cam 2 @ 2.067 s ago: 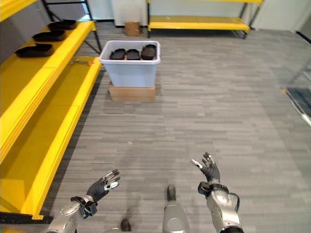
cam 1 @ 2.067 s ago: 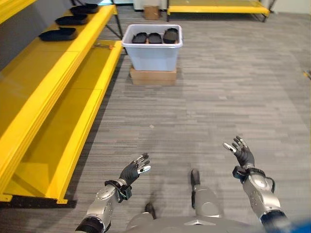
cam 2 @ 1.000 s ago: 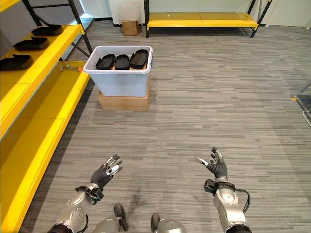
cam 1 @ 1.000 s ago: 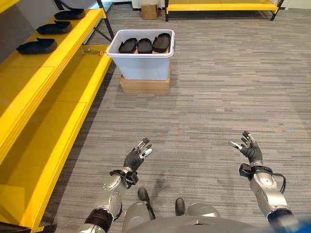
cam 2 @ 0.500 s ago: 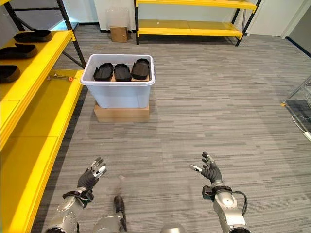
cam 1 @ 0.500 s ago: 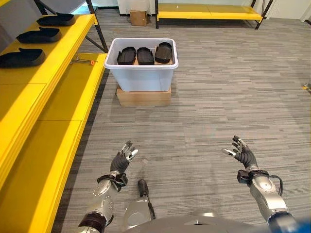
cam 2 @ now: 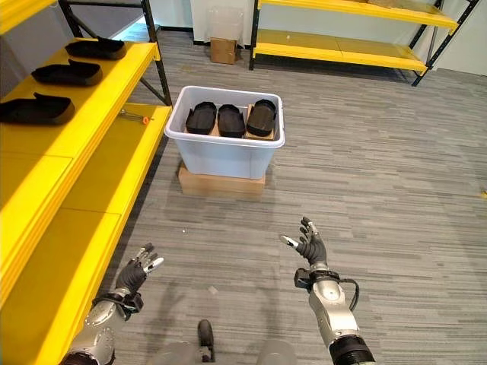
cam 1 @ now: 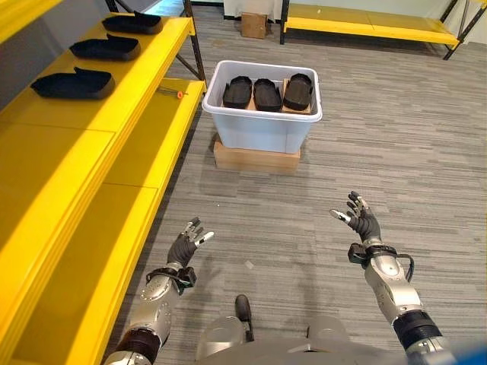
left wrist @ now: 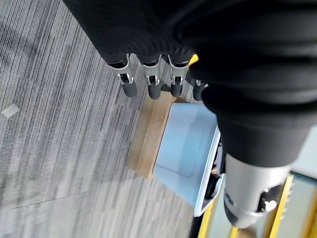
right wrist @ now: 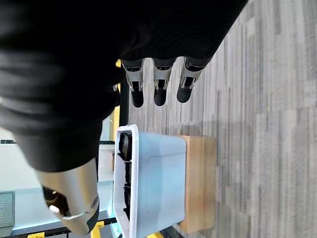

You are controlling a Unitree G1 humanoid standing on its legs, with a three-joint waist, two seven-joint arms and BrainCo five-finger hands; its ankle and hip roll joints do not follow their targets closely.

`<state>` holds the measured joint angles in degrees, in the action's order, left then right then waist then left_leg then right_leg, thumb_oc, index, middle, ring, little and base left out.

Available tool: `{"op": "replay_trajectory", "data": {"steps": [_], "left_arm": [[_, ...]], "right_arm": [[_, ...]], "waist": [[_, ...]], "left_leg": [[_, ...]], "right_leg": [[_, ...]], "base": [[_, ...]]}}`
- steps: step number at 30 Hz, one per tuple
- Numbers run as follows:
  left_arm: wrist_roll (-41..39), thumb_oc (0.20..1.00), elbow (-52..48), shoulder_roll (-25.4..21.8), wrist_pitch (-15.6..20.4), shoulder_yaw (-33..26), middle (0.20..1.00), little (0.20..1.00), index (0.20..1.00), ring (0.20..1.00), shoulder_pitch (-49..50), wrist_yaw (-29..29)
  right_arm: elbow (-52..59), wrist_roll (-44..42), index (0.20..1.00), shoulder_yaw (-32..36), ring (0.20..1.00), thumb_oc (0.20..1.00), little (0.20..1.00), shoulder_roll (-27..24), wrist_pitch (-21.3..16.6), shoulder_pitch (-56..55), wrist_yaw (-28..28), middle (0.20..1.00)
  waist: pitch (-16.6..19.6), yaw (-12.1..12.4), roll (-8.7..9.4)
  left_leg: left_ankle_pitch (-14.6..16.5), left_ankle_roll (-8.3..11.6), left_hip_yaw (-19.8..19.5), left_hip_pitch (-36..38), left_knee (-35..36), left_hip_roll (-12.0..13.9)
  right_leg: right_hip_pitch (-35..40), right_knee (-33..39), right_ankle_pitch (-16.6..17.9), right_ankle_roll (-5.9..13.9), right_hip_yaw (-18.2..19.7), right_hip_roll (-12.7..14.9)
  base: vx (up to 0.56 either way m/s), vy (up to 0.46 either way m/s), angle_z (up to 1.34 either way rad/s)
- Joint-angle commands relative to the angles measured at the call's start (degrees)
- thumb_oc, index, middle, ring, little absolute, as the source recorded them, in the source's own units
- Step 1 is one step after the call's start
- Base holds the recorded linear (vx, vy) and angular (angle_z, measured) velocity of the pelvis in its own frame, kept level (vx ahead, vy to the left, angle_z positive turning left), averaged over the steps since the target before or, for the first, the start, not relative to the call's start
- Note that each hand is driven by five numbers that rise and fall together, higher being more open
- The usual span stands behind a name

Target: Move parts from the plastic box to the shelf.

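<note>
A white plastic box [cam 1: 262, 125] stands on a flat cardboard carton [cam 1: 255, 158] on the floor ahead, with three black parts [cam 1: 268, 93] side by side in it. Three more black parts [cam 1: 74, 84] lie in a row on the yellow shelf [cam 1: 114, 122] to my left. My left hand [cam 1: 183, 246] is open and empty, low over the floor by the shelf's edge. My right hand [cam 1: 361, 221] is open and empty too, raised over the floor well short of the box. The box also appears past the fingers in both wrist views [right wrist: 158, 188].
The shelf's lower yellow level [cam 1: 148, 144] carries a small orange-tipped tool [cam 1: 171, 93]. Another yellow rack [cam 2: 342, 47] and a small carton [cam 2: 223, 50] stand at the far wall. Grey plank floor [cam 1: 380, 152] lies between me and the box.
The camera has swung and moved nearer; the box now sits closer and more central. Both hands stay open and empty, the right one a little higher.
</note>
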<state>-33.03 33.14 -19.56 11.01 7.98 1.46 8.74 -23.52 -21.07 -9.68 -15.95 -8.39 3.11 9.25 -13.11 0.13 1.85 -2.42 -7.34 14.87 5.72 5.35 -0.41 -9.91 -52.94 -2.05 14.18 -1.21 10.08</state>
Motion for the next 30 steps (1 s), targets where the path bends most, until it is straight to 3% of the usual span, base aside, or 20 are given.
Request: {"op": "replay_trajectory", "data": {"steps": [1, 4, 8, 12, 16, 24, 25, 28, 30], "left_arm": [[0.4, 1.000, -3.7, -0.5, 1.4, 1.3, 1.000, 1.000, 1.000, 1.000, -1.1, 2.4], [1.1, 1.000, -3.7, -0.8, 0.0, 2.5, 1.000, 1.000, 1.000, 1.000, -1.3, 4.3], [2.5, 1.000, -2.2, 0.4, 2.0, 6.6, 1.000, 1.000, 1.000, 1.000, -1.4, 7.2], [3.1, 1.000, -3.4, 1.4, 2.7, 9.4, 1.000, 1.000, 1.000, 1.000, -1.4, 7.7], [2.6, 1.000, -3.5, 2.0, 2.3, 10.4, 1.000, 1.000, 1.000, 1.000, -3.3, 6.9], [0.0, 1.000, -4.9, 2.8, 0.6, 10.3, 1.000, 1.000, 1.000, 1.000, -5.1, 7.0], [-1.1, 1.000, -5.2, 3.2, 0.8, 9.8, 1.000, 1.000, 1.000, 1.000, -4.8, 7.5], [-1.3, 1.000, -5.3, 3.8, 0.9, 9.4, 1.000, 1.000, 1.000, 1.000, -4.5, 7.8], [-4.2, 1.000, -4.8, 4.6, 2.4, 8.1, 1.000, 1.000, 1.000, 1.000, -4.6, 3.7]], "right_arm": [[1.9, -0.6, 1.000, 1.7, 1.000, 1.000, 1.000, -4.1, -2.7, -0.6, 2.1, 1.000], [1.3, -2.1, 1.000, 2.9, 1.000, 1.000, 1.000, -4.9, -2.7, -1.7, 1.5, 1.000], [0.6, -1.7, 1.000, 4.8, 1.000, 1.000, 1.000, -4.2, -3.0, -3.4, 2.5, 1.000], [0.7, -1.2, 1.000, 5.1, 1.000, 1.000, 1.000, -3.9, -2.9, -4.5, 5.1, 1.000], [0.0, -1.2, 1.000, 4.6, 1.000, 1.000, 1.000, -4.4, -1.9, -5.0, 7.1, 1.000], [-0.5, -1.6, 1.000, 5.9, 1.000, 1.000, 1.000, -6.0, -4.4, -5.2, 7.2, 1.000], [-0.1, -0.4, 1.000, 6.1, 1.000, 1.000, 1.000, -6.2, -5.3, -5.5, 6.8, 1.000], [0.5, -0.1, 1.000, 6.3, 1.000, 1.000, 1.000, -6.5, -5.9, -5.9, 6.4, 1.000], [2.1, 1.5, 1.000, 6.8, 1.000, 1.000, 1.000, -7.4, -6.6, -6.5, 5.9, 1.000]], "waist": [[1.5, -3.4, -1.90], [-0.4, -5.4, -1.35], [-1.2, -7.8, -1.87], [0.5, -9.2, -0.55], [1.6, -10.5, -0.36], [2.5, -12.1, -0.83], [2.9, -12.3, -0.73], [3.4, -12.5, -0.92], [4.6, -13.0, -1.33]], "left_leg": [[5.7, 3.94, -3.6, 0.6, -0.6, -1.0], [8.3, 4.32, -4.9, 5.0, -0.3, -0.8], [11.3, 4.35, -9.0, 7.9, -0.3, 0.2], [12.9, 4.61, -9.9, 9.5, -0.4, -0.5], [13.5, 5.10, -8.1, 10.7, -1.4, 0.1], [14.9, 5.37, -4.8, 9.2, -6.3, 1.0], [15.4, 5.56, -4.5, 8.5, -9.3, 1.0], [13.5, 6.35, -4.6, 8.0, -12.2, 1.6], [9.1, 8.11, -3.8, 7.0, -18.9, 2.6]], "right_leg": [[1.5, 24.1, 1.0, -6.79, -12.3, -7.3], [-1.7, 38.5, 5.8, -5.69, -11.7, -4.5], [-6.3, 45.7, 8.8, -4.26, -3.4, -2.7], [-0.9, 50.2, 10.0, -3.48, -0.7, -3.7], [0.5, 47.9, 7.8, -5.35, -1.1, -5.7], [0.3, 44.2, 3.6, -8.62, -2.7, -8.5], [1.6, 44.4, 2.9, -9.39, -2.3, -8.9], [2.7, 44.9, 2.3, -10.18, -2.0, -9.4], [4.4, 46.0, 0.9, -11.82, -1.9, -10.5]], "base": [[0.32, -0.075, 0.43], [0.35, -0.113, 0.17], [0.33, -0.142, 0.33], [0.40, -0.183, 0.70], [0.31, -0.118, 0.44], [0.22, -0.113, 0.04], [0.30, -0.166, -0.10], [0.25, -0.148, -0.11], [0.30, -0.208, -0.05]]}}
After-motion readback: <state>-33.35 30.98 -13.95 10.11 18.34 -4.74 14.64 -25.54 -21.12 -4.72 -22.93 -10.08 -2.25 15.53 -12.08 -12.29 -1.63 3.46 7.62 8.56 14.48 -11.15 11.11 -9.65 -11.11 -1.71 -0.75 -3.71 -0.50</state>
